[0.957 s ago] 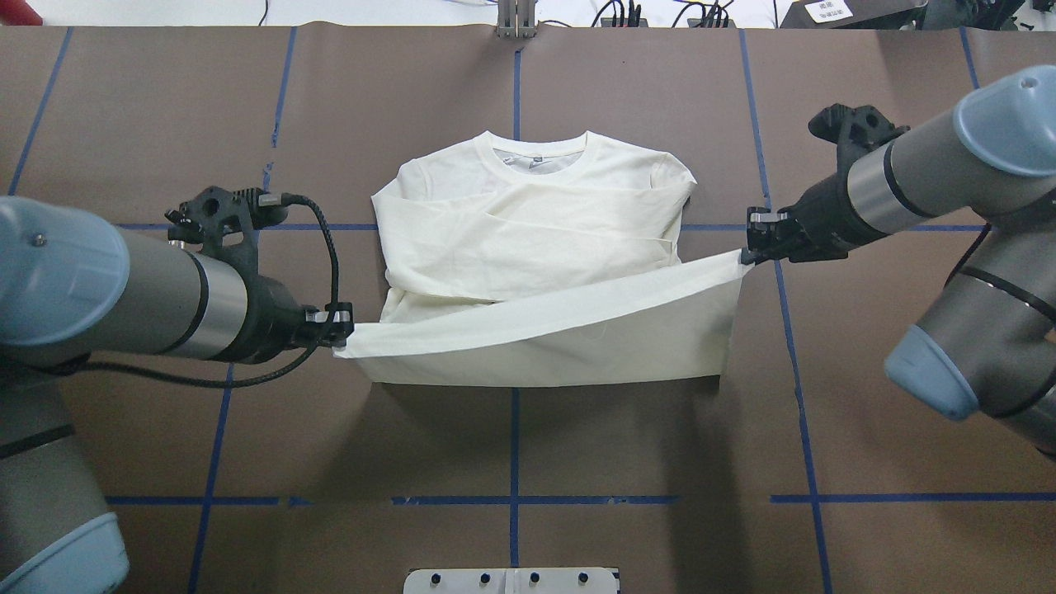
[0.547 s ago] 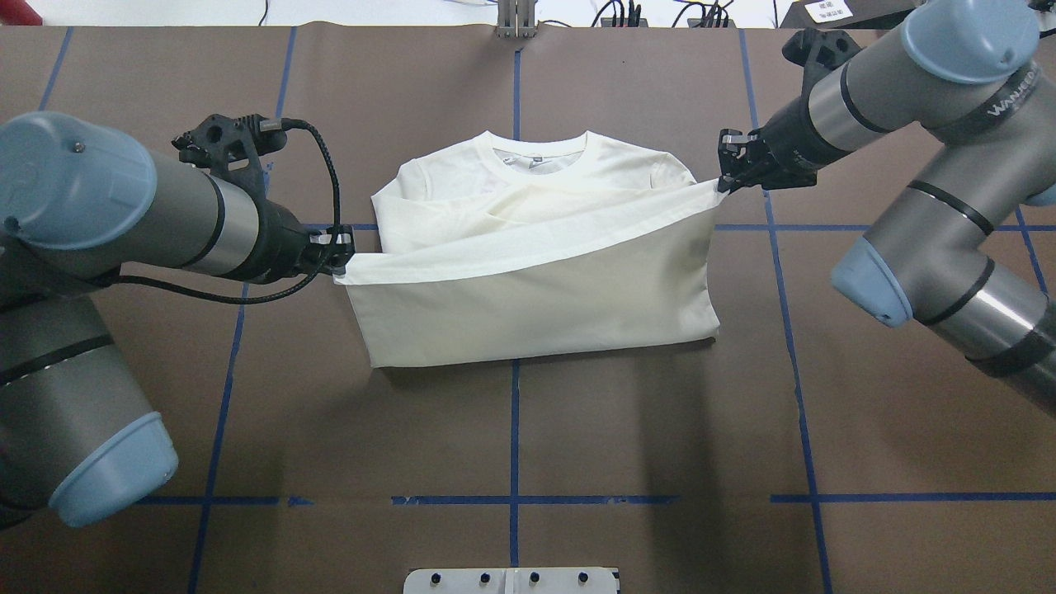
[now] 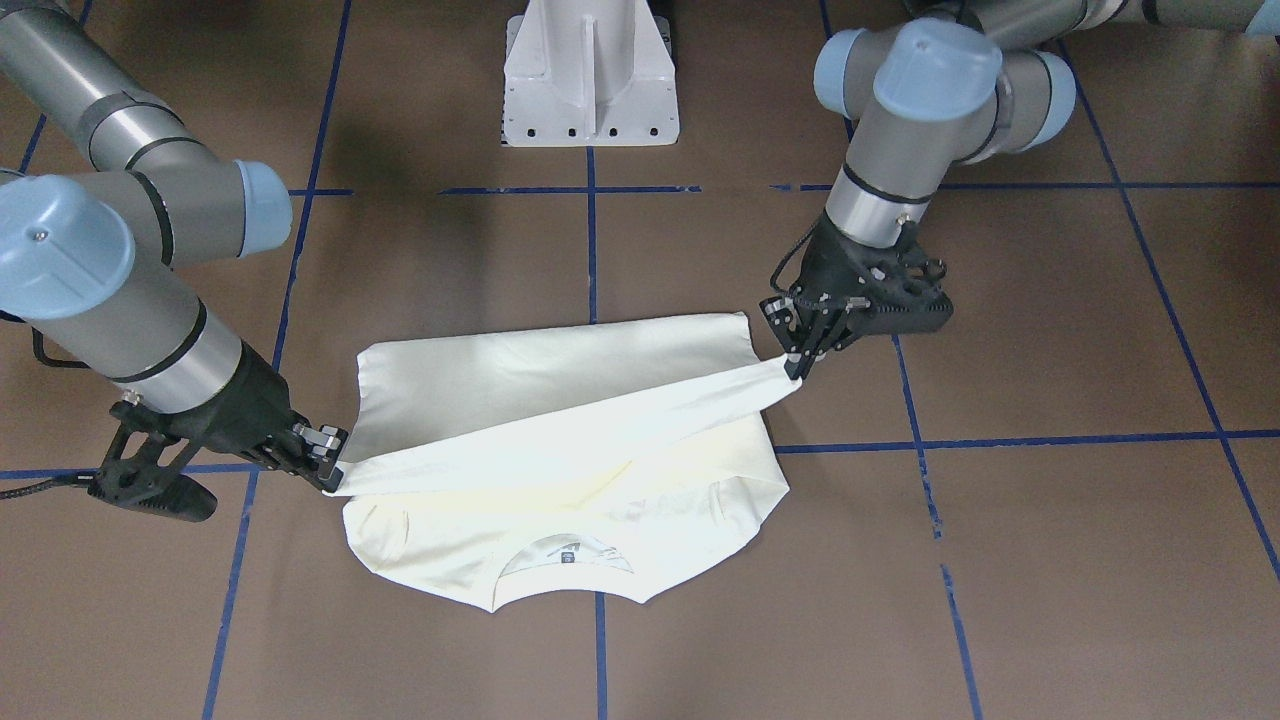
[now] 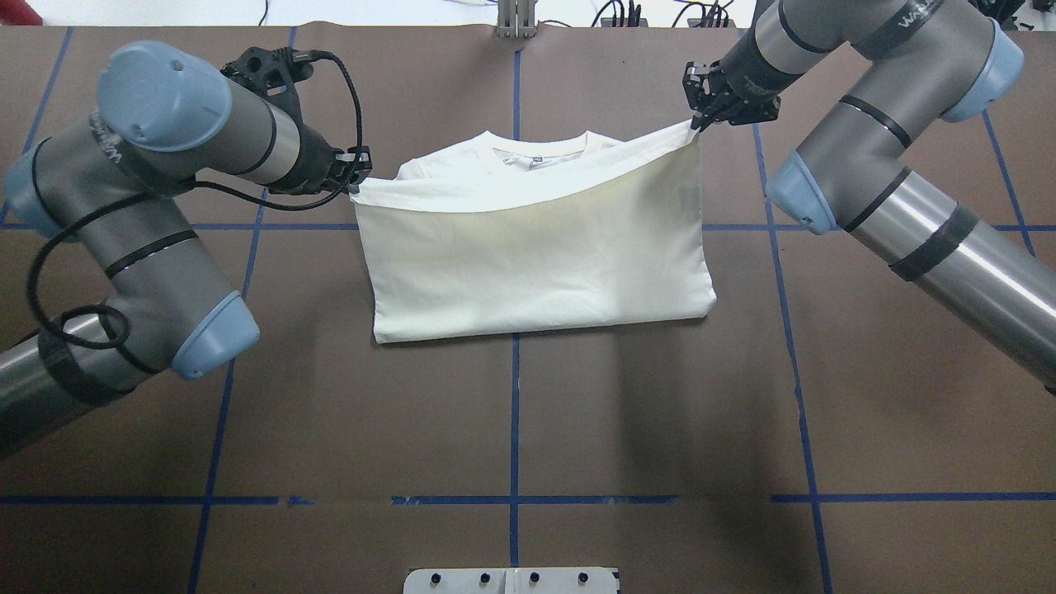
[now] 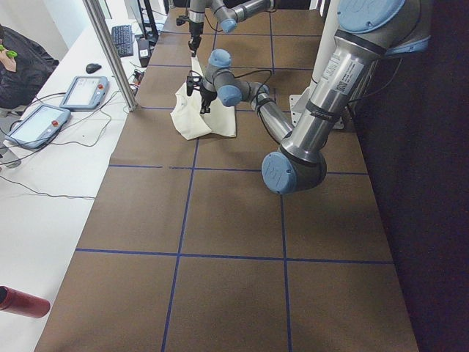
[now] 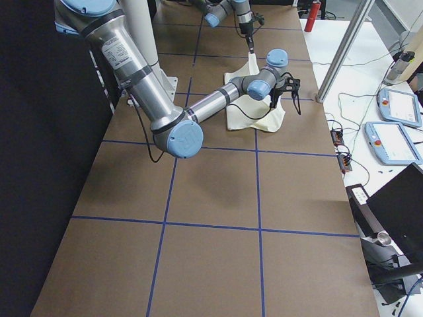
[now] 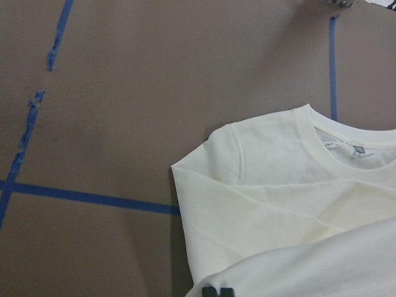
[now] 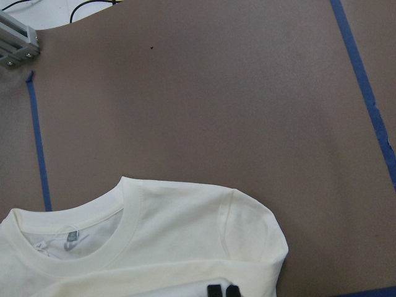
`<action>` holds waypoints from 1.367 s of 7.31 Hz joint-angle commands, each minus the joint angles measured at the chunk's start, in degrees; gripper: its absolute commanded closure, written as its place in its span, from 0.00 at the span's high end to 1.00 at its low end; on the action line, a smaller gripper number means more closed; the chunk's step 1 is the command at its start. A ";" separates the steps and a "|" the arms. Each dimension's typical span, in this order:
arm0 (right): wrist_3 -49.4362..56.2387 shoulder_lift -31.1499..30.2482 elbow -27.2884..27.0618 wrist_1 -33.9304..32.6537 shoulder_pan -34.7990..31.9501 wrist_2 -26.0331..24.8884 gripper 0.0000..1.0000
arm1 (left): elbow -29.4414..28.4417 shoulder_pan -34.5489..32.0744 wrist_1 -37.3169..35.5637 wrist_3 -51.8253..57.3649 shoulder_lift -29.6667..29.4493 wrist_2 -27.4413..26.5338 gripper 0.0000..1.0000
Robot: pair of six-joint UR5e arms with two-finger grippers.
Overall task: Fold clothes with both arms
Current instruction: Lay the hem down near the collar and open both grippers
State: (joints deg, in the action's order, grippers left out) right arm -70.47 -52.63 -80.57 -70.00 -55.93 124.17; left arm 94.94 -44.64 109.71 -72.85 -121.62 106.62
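The cream-white shirt [image 4: 536,256] lies on the brown table with its collar [image 4: 540,153] at the far side and its plain side up. Its near half is doubled over toward the collar. My left gripper [image 4: 356,177] is shut on the left hem corner, held just above the left shoulder. My right gripper [image 4: 697,120] is shut on the right hem corner, a little farther back and higher. In the front-facing view the hem hangs taut between the left gripper [image 3: 795,365] and the right gripper [image 3: 328,472]. Both wrist views look down on the collar and shoulders [image 7: 278,185] [image 8: 173,241].
Blue tape lines [image 4: 513,412] grid the brown table cover. The white pedestal base [image 3: 590,75] stands at the robot's edge. A metal bracket [image 4: 516,21] sits at the far edge. Teach pendants [image 5: 44,121] and cables lie on a white side table.
Both grippers have carried the hem away from the robot toward the collar. The folded layer now covers most of the shirt, and the crossed sleeves are partly hidden beneath it.
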 commanded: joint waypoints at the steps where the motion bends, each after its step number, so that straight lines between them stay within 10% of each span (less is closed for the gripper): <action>1: -0.28 1.65 7.42 4.93 -0.05 -0.06 0.00 | -12.01 -2.02 8.82 0.07 -2.57 -0.18 0.00; 10: -0.02 7.02 15.89 6.35 1.70 -0.59 0.05 | -20.32 -2.30 12.72 -0.19 -6.35 -0.45 0.00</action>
State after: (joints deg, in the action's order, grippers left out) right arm -70.53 -45.52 -64.83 -64.38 -54.78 123.93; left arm 74.59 -47.01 122.47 -72.99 -127.58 106.17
